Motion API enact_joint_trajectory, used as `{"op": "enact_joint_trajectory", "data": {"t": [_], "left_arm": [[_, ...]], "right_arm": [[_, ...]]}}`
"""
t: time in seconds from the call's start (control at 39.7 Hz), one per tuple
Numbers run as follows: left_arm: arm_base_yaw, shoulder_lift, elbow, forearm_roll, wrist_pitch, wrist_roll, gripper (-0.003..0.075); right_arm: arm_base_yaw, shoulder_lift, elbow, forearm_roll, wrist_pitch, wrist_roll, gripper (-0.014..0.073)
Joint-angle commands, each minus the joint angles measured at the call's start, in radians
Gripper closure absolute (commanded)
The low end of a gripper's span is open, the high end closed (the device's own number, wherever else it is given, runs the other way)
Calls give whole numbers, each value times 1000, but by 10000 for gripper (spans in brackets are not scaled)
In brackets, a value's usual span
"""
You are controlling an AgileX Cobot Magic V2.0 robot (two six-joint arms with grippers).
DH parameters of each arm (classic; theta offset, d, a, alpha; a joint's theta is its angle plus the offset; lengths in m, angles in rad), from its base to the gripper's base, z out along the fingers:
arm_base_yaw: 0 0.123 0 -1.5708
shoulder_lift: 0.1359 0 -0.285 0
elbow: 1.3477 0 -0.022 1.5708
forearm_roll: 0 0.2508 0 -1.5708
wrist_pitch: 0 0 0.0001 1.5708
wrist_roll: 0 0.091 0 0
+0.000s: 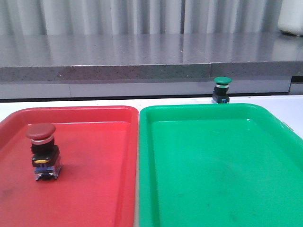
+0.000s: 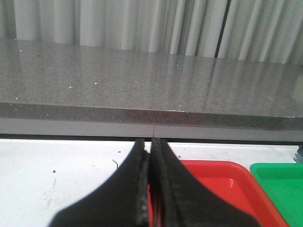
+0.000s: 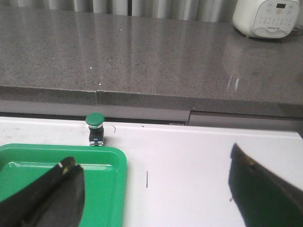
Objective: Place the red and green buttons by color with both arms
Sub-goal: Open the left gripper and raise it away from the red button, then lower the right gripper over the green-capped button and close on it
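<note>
red-capped mushroom push-button [image 1: 43, 150] upright in flat red plastic tray [image 1: 94, 189] (left part) | green-capped push-button [image 1: 221, 89] on white counter [image 3: 199, 161] just behind green plastic tray [image 1: 218, 165] | left tool [image 2: 150, 189] clenched, empty | right tool [image 3: 156, 189] released, wide

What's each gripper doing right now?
Left gripper: closed, holding nothing.
Right gripper: open, empty.

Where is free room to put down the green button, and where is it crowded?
The whole green tray is bare, bordered by the red tray on its left. The green button stands on the white table behind it. The red tray holds only the red button.
</note>
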Motion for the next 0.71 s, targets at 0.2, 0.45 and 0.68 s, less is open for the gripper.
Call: {"op": "enact_joint_trajectory", "data": {"t": [0.2,0.45,0.68], "left_arm": [[2,10,-24,4,-86,-2,740],[2,10,-24,4,-86,-2,740],[2,10,-24,4,-86,-2,740]], "right_arm": [[11,435,-197,21,-121,-2,-39],[191,744,-389,50,-109,-2,-39],[229,1022,-607,50,-34,35,-39]]}}
